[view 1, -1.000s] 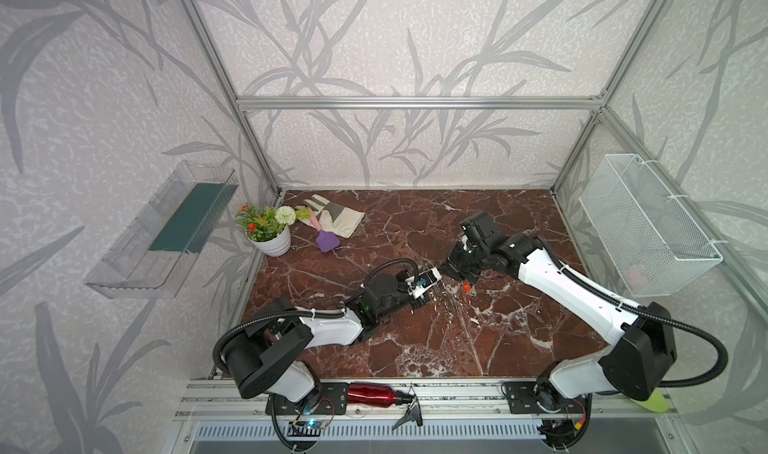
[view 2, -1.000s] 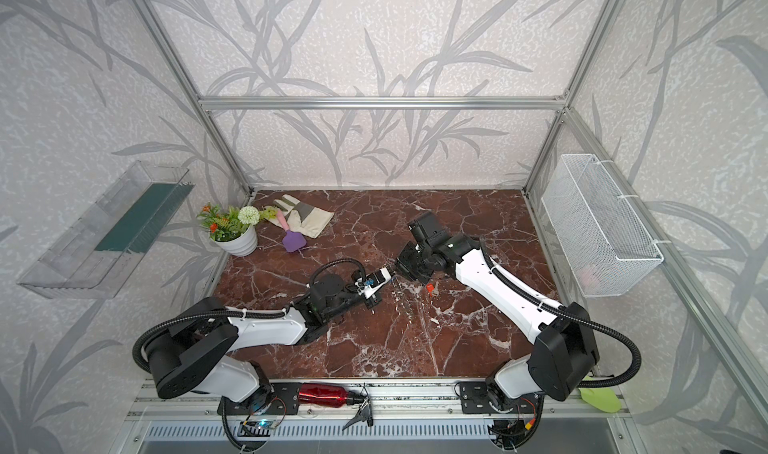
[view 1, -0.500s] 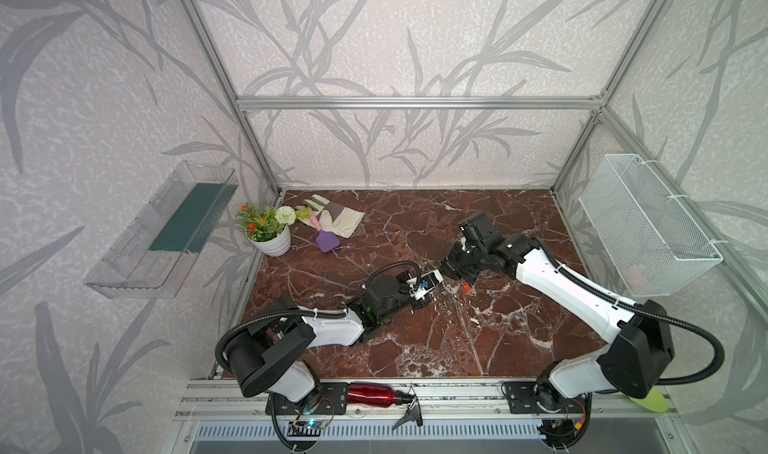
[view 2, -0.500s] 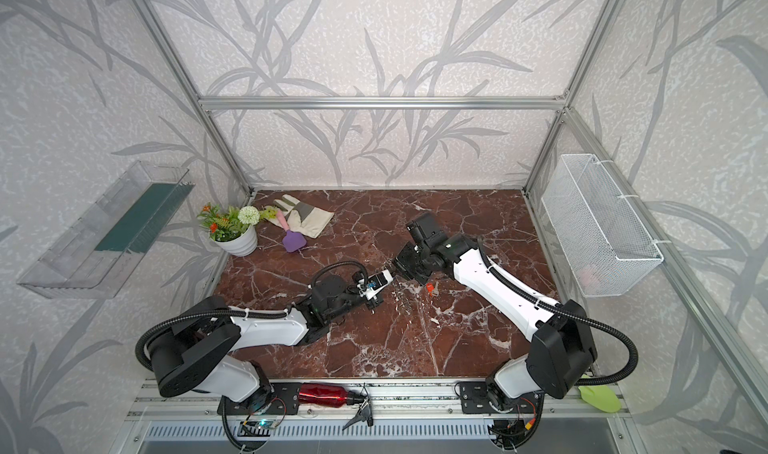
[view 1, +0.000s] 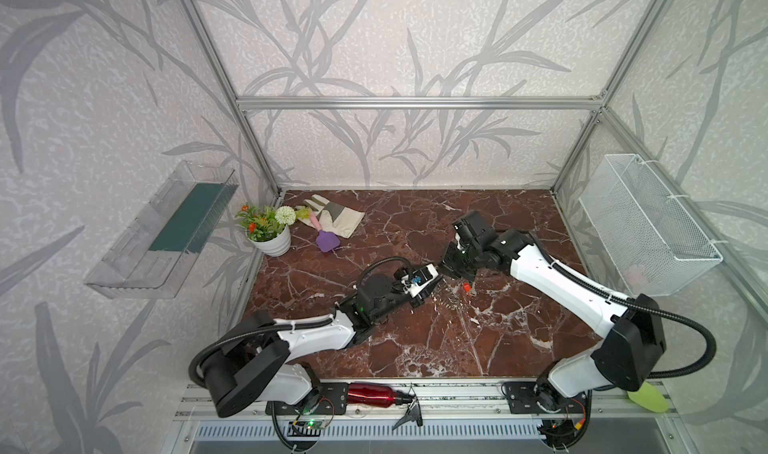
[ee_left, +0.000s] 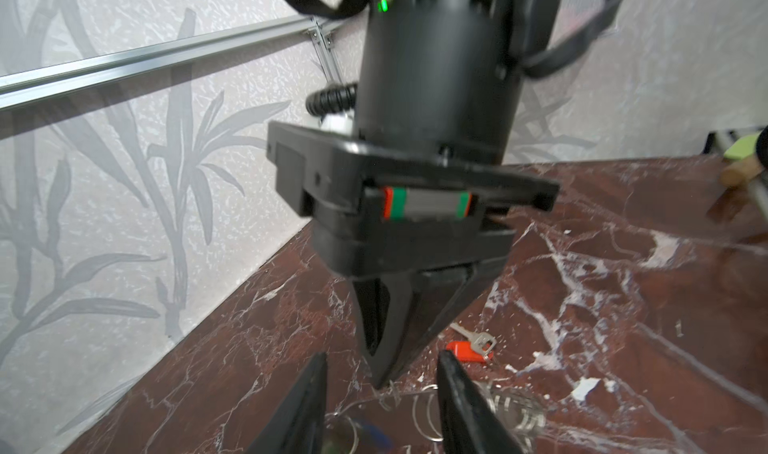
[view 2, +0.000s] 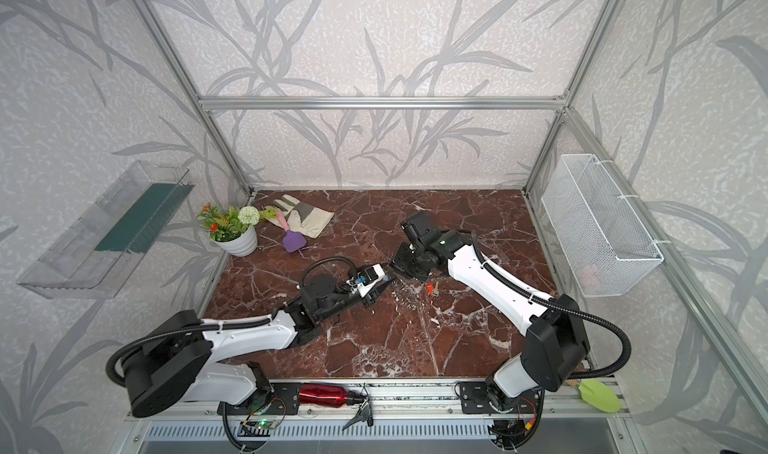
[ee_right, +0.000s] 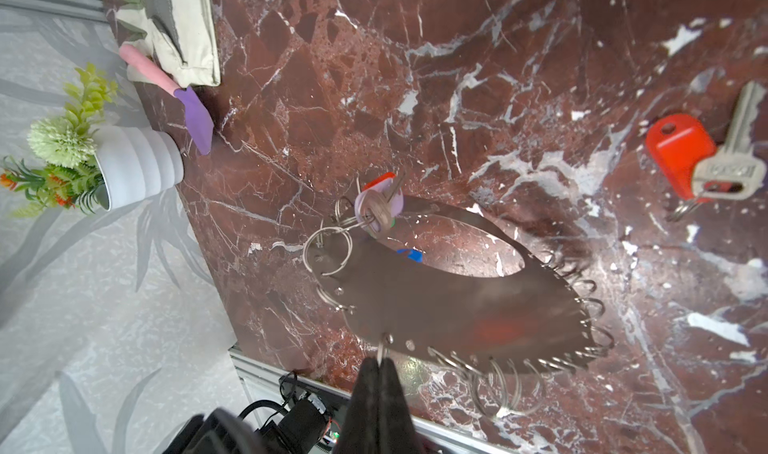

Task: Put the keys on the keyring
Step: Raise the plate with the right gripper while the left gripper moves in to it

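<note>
Two pincers meet tip to tip near the middle of the marble tabletop point(ee_right: 457, 57). The right pincer point(ee_right: 379, 366) has its jaws pressed fully together, nipping one small split ring on the rim of the keyring point(ee_right: 457, 306). This flat grey crescent plate stretches straight out from its tips. Whether the plate's far edge rests on the marble cannot be told.

At the end of the plate nearer the right pincer, a lilac tag point(ee_right: 376, 209) hangs on a ring, with a red-orange sliver behind it. The metal there is too blurred to make out. A blue tag point(ee_right: 409, 255) shows through the plate's oval hole, just beyond the closed tips.

The left pincer point(ee_left: 382, 410) stands roughly half open and grips nothing. The right pincer's pointed tips come down into the gap between the left pincer's jaws, and several of the plate's split rings lie just beside one jaw.

A red-tagged key point(ee_right: 702, 161) lies loose on the marble, off the plate and well apart from the right pincer's tips. In both top views it sits just beside the two pincers point(view 1: 467, 287) point(view 2: 431, 290).
</note>
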You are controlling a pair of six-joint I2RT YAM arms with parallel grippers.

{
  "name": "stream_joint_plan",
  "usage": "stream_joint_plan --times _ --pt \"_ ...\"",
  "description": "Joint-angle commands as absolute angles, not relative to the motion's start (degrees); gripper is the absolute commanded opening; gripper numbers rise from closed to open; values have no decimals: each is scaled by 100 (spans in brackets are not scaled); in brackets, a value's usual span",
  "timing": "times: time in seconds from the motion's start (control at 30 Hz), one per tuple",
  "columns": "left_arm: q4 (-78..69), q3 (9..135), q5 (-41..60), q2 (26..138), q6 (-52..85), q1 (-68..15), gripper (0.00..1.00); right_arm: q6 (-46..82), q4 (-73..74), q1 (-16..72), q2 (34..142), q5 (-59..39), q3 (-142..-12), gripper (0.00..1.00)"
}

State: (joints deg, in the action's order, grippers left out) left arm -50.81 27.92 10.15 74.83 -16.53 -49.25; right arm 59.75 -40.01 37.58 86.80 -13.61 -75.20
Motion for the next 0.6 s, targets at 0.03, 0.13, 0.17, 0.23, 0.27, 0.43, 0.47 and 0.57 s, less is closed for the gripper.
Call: stream_joint_plan --times 0.03,0.13,0.17,0.23,0.27,0.43,0.47,0.57 --pt "-4452 2602 829 6542 -614 -4933 47 4594 -4262 3810 8666 -1089 -8035 0" --pt "-3305 2819 699 5844 -323 -4896 45 3712 -4340 3812 8662 -1175 -8231 0" --pt "-2938 2931 659 5652 -248 -4851 44 3333 -4299 3809 8628 -1307 -8248 0" --pt "-2248 3168 784 5280 -119 -4689 41 2845 -4061 3809 8573 -1637 -8173 0" --pt "-1846 3317 956 5110 -70 -4549 39 2645 -3963 3806 8548 -1800 -8157 0" --pt "-518 3955 2377 4736 70 -3441 34 1619 -3985 3808 8591 -2444 -8371 0" --pt "-341 4099 2716 4778 79 -3204 32 1424 -3992 3814 8586 -2514 -8401 0" --pt "29 4492 3843 5101 -34 -2669 29 985 -3880 3814 8527 -2700 -8325 0"
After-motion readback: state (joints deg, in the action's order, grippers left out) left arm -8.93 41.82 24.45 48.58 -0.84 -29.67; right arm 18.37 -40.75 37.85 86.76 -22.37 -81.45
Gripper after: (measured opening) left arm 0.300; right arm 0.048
